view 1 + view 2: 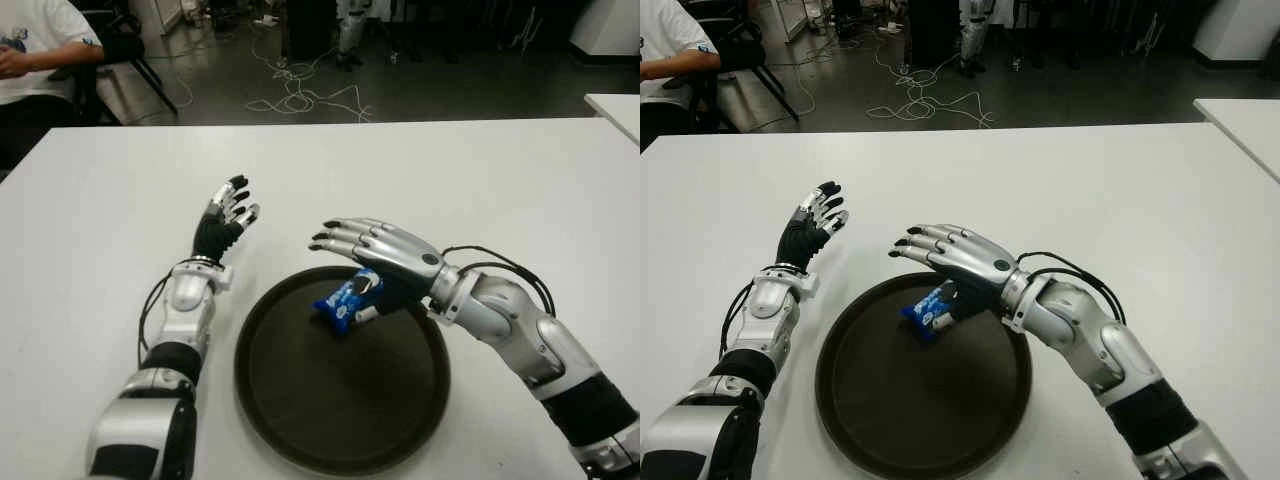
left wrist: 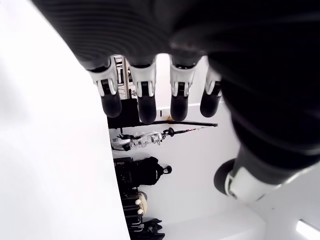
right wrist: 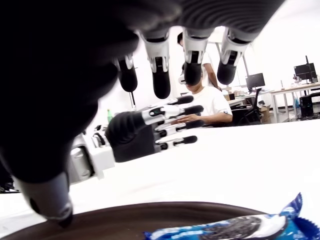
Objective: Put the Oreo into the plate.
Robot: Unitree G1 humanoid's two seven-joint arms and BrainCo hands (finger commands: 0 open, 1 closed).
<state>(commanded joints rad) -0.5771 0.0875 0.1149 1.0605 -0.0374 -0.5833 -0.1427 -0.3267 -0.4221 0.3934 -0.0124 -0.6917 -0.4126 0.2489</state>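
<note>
The dark round plate (image 1: pixel 300 420) sits at the desk's (image 1: pixel 500 170) near edge; the blue Oreo (image 1: pixel 347 299) packet lies inside it, toward the far rim; the right hand (image 1: pixel 375 250) hovers just above, fingers spread, gripping nothing; the left hand (image 1: pixel 225 220) shows left of the plate, fingers open; a seated person (image 1: pixel 35 50) is beyond the far left corner.
</note>
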